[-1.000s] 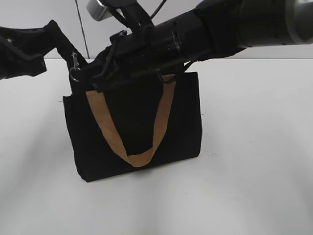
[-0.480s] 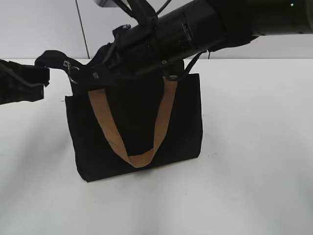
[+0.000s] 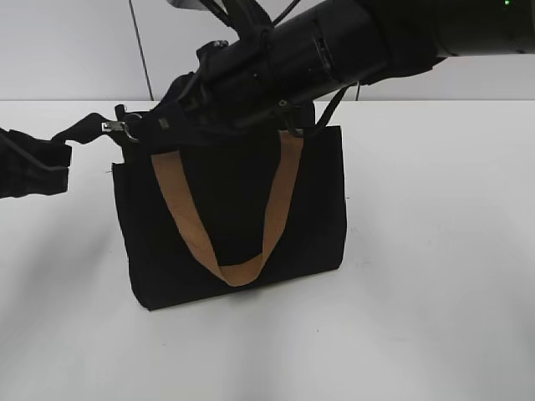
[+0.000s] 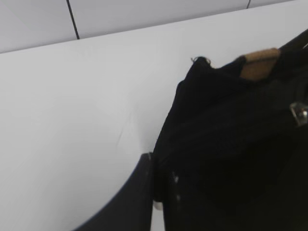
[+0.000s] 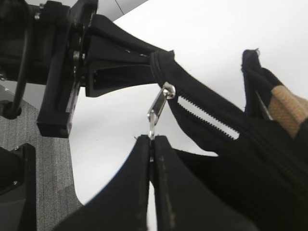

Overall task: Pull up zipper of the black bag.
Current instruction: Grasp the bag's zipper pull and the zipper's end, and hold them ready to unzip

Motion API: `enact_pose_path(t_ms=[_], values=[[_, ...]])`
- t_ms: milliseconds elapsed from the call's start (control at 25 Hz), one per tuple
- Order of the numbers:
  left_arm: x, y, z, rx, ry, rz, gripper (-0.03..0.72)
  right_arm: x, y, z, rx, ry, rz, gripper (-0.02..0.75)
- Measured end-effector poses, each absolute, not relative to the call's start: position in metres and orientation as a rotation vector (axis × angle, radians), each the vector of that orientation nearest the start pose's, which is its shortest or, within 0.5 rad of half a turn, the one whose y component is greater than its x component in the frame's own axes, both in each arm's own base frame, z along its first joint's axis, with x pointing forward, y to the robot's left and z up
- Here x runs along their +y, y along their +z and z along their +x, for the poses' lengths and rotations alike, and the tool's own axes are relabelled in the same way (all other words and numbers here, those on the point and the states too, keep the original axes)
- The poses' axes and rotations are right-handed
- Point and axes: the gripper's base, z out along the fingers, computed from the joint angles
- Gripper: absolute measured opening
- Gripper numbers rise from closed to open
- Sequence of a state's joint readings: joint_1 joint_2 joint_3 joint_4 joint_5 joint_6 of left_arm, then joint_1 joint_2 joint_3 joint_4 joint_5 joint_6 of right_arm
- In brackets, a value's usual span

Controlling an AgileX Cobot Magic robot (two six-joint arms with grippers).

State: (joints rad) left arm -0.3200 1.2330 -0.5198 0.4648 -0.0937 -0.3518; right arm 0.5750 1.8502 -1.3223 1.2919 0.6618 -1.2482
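The black bag (image 3: 234,217) stands upright on the white table with a tan handle (image 3: 276,200) hanging down its front. My left gripper (image 3: 63,146) is shut on the bag's black end tab and holds it slack out to the left; the bag also shows in the left wrist view (image 4: 231,144). My right gripper (image 5: 151,139) is shut on the silver pull (image 5: 158,108) of the zipper (image 5: 207,118), whose teeth gape open behind the slider. In the exterior view the right gripper (image 3: 142,125) reaches across the bag's top to its left end, where the pull (image 3: 113,127) sits.
The right arm (image 3: 334,50) lies over the bag's top edge and hides most of the zip line. White table (image 3: 435,292) surrounds the bag. A grey floor strip (image 5: 29,159) shows beyond the table edge in the right wrist view.
My left gripper has dropped lower and drawn left, leaving the end tab slack. The right arm lifted a little, and the pull sits near the bag's left end.
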Motion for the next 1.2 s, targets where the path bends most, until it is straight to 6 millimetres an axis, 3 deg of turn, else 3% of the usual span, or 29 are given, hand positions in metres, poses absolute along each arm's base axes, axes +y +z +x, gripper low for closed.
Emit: enact_pose_path(t_ms=[400,640,960,1200], values=[[-0.075,0.222,0.222,2.115,-0.137,0.477,0.011,0.261,0.249,0.320,2.073,0.941,-0.976,-0.001],[-0.075,0.222,0.222,2.119,-0.134,0.477,0.011,0.237,0.248,0.337,2.136,0.934,-0.851,-0.001],[-0.074,0.221,0.221,2.131,-0.127,0.476,0.011,0.209,0.244,0.348,2.219,0.931,-0.808,-0.001],[-0.074,0.221,0.221,2.135,-0.124,0.476,0.011,0.184,0.257,0.352,2.228,0.910,-0.775,-0.001]])
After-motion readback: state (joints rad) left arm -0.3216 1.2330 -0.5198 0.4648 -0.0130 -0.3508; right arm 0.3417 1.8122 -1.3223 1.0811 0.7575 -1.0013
